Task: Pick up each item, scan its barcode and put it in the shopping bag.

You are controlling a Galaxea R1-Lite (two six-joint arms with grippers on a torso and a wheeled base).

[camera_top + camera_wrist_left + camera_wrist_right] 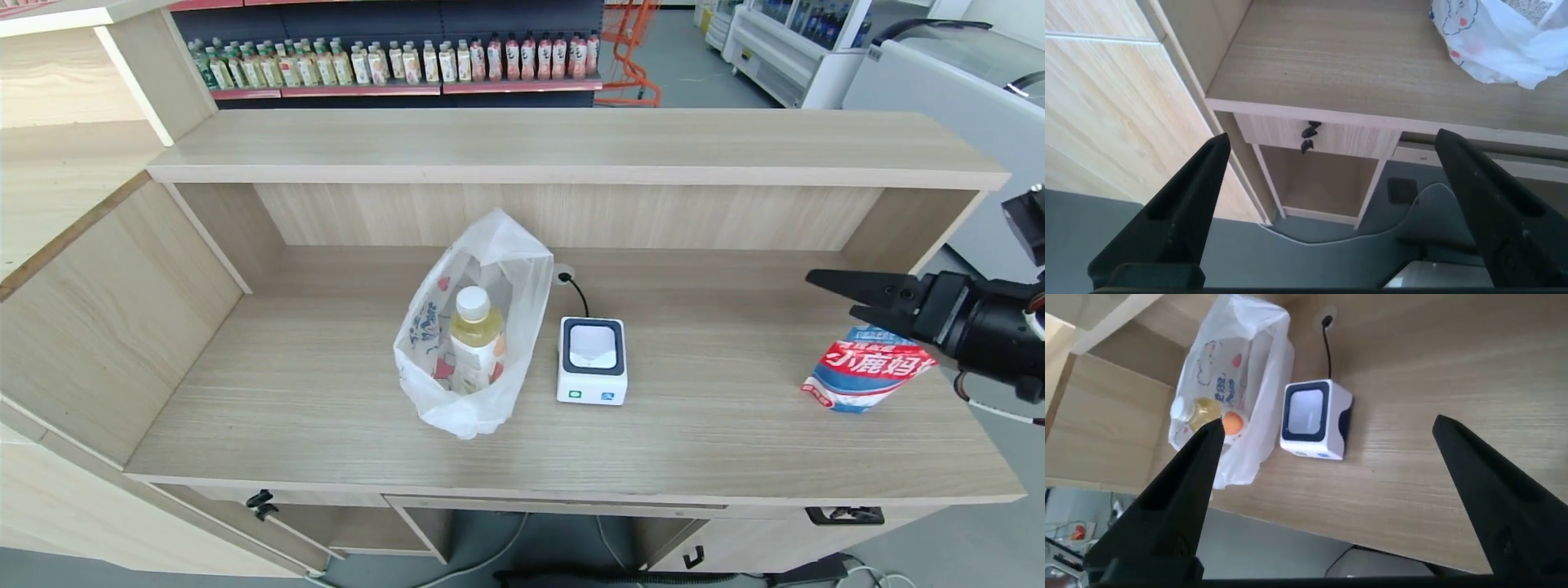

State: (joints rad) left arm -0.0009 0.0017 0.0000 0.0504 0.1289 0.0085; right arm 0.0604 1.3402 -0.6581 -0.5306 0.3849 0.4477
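A clear plastic shopping bag (478, 327) stands open at the middle of the wooden counter (694, 441). A yellow drink bottle (473, 339) with a white cap stands upright inside it. Right beside the bag sits the white barcode scanner (593, 359), window facing up. A blue, red and white pouch (865, 371) lies near the counter's right end. My right gripper (831, 295) hangs open just above and behind the pouch, holding nothing. The right wrist view looks past that gripper (1327, 425) onto the scanner (1310, 416) and the bag (1241, 367). My left gripper (1333, 137) is open and raised, off the counter's front left corner.
A raised back ledge (571, 147) and side walls box in the counter. The scanner's black cable (575, 296) runs to a hole at the back. Keys hang from a drawer lock (1310, 137) under the front left edge. Store shelves of bottles stand behind.
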